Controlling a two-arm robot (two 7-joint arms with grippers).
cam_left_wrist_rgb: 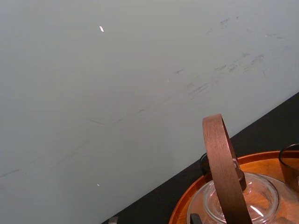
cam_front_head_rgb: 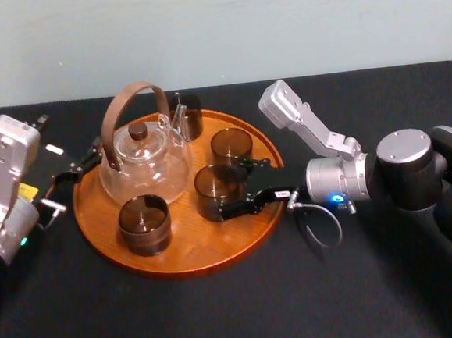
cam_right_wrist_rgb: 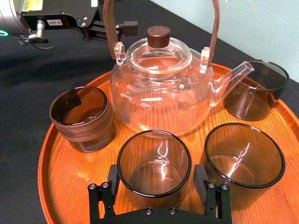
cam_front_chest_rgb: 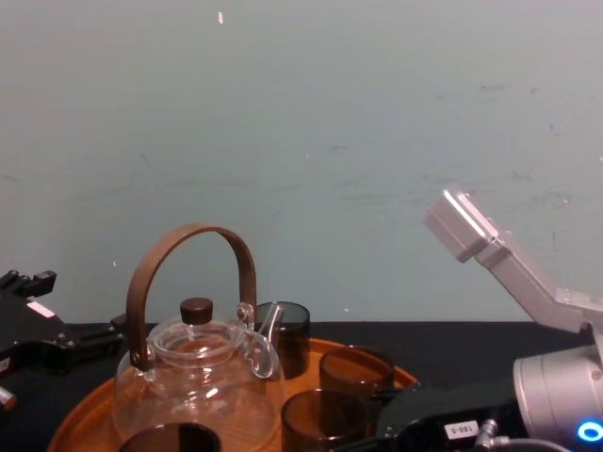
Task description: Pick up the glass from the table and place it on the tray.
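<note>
The glass (cam_front_head_rgb: 216, 187) (cam_right_wrist_rgb: 154, 163) is a smoky clear tumbler. It stands upright on the round orange-brown wooden tray (cam_front_head_rgb: 186, 254) (cam_right_wrist_rgb: 56, 177), near the tray's right side. My right gripper (cam_front_head_rgb: 239, 187) (cam_right_wrist_rgb: 156, 179) reaches in over the tray's right rim and straddles the glass. Its jaws are open, with one finger (cam_right_wrist_rgb: 112, 179) close beside each wall of the glass. In the chest view the glass (cam_front_chest_rgb: 320, 414) sits low in front of the right arm. My left gripper (cam_front_head_rgb: 81, 166) is parked at the tray's left rim, above the black table (cam_front_head_rgb: 221, 310).
A glass teapot (cam_front_head_rgb: 143, 164) (cam_right_wrist_rgb: 159, 88) with a brown hoop handle fills the tray's left half. A second smoky glass (cam_front_head_rgb: 230, 147) stands just behind the straddled one, a third (cam_front_head_rgb: 184, 113) at the back by the spout, and a dark cup (cam_front_head_rgb: 144, 222) at the front.
</note>
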